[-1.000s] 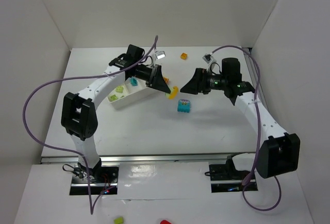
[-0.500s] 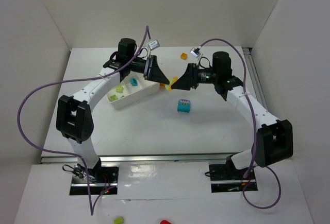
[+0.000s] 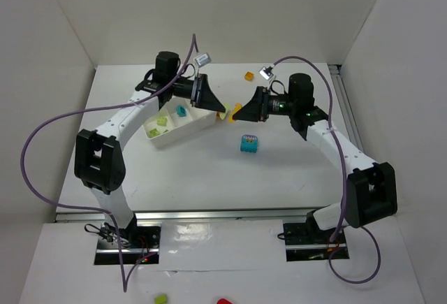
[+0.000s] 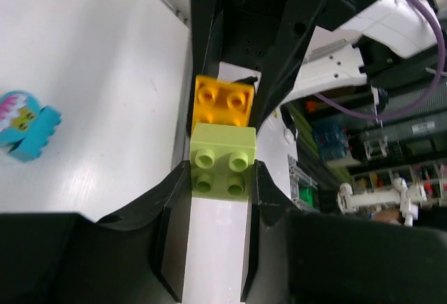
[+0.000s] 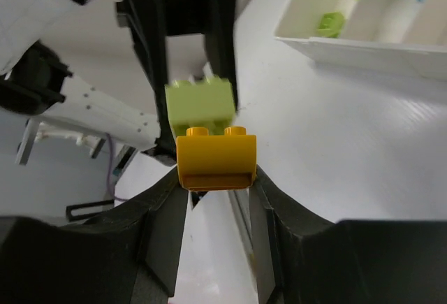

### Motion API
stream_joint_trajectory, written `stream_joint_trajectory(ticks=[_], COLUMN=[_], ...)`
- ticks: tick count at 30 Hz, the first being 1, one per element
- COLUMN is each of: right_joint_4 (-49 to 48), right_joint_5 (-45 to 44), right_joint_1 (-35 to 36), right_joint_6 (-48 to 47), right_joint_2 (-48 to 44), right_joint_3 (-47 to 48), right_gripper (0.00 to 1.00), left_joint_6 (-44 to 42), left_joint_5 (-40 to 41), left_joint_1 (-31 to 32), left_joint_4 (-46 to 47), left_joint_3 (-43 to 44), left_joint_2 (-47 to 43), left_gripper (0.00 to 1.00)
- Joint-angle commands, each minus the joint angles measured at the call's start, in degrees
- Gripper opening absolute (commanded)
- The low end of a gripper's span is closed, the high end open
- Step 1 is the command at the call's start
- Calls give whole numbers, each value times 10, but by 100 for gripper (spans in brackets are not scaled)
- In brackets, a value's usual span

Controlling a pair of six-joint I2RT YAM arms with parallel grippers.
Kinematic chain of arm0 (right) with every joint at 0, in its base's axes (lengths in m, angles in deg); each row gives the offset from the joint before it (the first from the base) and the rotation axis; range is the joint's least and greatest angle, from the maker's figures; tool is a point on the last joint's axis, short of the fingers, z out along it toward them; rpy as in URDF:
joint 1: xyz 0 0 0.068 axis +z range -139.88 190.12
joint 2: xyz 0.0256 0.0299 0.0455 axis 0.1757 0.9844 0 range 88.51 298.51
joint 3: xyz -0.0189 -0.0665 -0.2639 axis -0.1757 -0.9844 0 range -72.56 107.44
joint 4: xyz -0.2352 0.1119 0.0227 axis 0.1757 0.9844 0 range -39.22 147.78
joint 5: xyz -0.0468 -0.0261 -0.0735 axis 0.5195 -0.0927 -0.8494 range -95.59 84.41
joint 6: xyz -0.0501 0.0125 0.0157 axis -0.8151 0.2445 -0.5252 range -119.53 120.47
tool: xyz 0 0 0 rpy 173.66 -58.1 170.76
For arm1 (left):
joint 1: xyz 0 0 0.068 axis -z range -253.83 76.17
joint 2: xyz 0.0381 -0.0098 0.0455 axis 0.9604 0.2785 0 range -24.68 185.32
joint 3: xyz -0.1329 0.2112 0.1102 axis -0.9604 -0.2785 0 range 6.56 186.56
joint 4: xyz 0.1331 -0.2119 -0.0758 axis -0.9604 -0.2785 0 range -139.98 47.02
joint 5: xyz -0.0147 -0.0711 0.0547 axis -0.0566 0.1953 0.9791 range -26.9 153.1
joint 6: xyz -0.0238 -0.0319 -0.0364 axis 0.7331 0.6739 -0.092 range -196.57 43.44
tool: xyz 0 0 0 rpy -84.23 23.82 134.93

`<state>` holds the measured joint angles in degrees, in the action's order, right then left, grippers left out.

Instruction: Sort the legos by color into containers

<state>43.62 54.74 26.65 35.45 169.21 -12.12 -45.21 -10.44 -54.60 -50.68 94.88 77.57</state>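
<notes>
Left gripper (image 3: 223,114) clamps lime brick (image 4: 222,161), right gripper (image 3: 235,114) clamps orange brick (image 5: 215,158), newly parted beside white tray (image 3: 183,135); cyan block (image 3: 248,144) near.

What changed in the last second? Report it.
The right gripper swung left to meet the left gripper; it now grips the orange brick, just pulled apart from the left's lime brick. The tray, cyan block and far orange brick stayed.
</notes>
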Motion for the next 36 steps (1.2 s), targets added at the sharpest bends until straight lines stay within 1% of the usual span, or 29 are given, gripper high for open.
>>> stream_joint_trajectory(ticks=[1, 2, 3, 4, 5, 7, 8, 9, 10, 11, 12, 14, 15, 16, 18, 19, 21, 25, 26, 27, 29, 30, 31, 32, 33, 34, 36], right_joint_4=[105, 127, 149, 149, 154, 149, 149, 172, 187, 194, 213, 219, 232, 252, 267, 267, 256, 276, 283, 283, 283, 283, 283, 289, 289, 289, 300], right_joint_5=[-71, -104, -115, -124, -133, -158, -195, -223, -262, -313, -351, -405, -475, -502, -543, -543, -543, -549, -556, -566, -566, -572, -572, -572, -565, -565, -565], right_joint_1=[-20, -20, -20, -20, -20, -20, -10, -2, 8, 31, 43, 80, 94, 107, 132, 132, 146, 157, 157, 162, 162, 162, 162, 162, 169, 169, 169], right_joint_6=[-71, -95, -100, -100, -100, -100, -100, -100, -100, -112, -119, -132, -148, -160, -181, -181, -186, -199, -199, -199, -199, -199, -199, -199, -205, -205, -210], right_joint_2=[-27, -27, -27, -27, -20, -9, -1, 23, 38, 56, 92, 129, 171, 193, 255, 272, 303, 407, 422, 436, 464, 472, 486, 492, 492, 499, 499], right_joint_3=[20, 28, 34, 34, 34, 43, 52, 84, 105, 127, 172, 214, 239, 286, 330, 364, 393, 491, 522, 534, 558, 566, 575, 585, 600, 607, 621], right_gripper=[19, 19, 19, 19, 19, 19, 19, 19, 19, 19, 19, 19, 22, 22, 23, 23, 23, 25, 25, 25, 29, 36, 43, 55, 65, 72, 85], left_joint_6=[-39, -39, -45, -45, -52, -58, -58, -53, -42, -26, 0, 20, 33, 34, 55, 61, 61, 71, 71, 71, 71, 71, 71, 71, 71, 65, 58], left_joint_5=[29, 61, 79, 95, 129, 193, 283, 350, 412, 535, 585, 675, 728, 743, 788, 798, 809, 841, 841, 850, 857, 863, 869, 869, 877, 877, 882], left_joint_1=[-53, -78, -89, -100, -119, -133, -139, -139, -145, -145, -150, -150, -150, -150, -144, -144, -144, -144, -144, -144, -138, -138, -138, -138, -131, -125, -118], left_joint_4=[-78, -85, -109, -121, -133, -202, -233, -271, -304, -359, -378, -402, -402, -407, -407, -407, -394, -382, -382, -382, -388, -394, -401, -407, -407, -407, -413], left_joint_3=[28, 13, 12, 12, 6, 12, 19, 41, 41, 48, 43, 25, 5, -3, -18, -24, -41, -36, -31, -31, -17, -11, -5, 7, 7, 15, 31], left_joint_2=[-30, -36, -36, -44, -50, -58, -63, -68, -68, -75, -85, -98, -98, -105, -105, -105, -100, -59, -52, -45, -27, -20, -12, 0, 0, 0, 0], left_gripper=[0, 0, 0, 0, 0, 0, 0, 0, 0, 0, 0, 0, 0, 0, 0, 0, 0, 0, 0, 0, 0, 4, 21, 60, 87, 100, 100])
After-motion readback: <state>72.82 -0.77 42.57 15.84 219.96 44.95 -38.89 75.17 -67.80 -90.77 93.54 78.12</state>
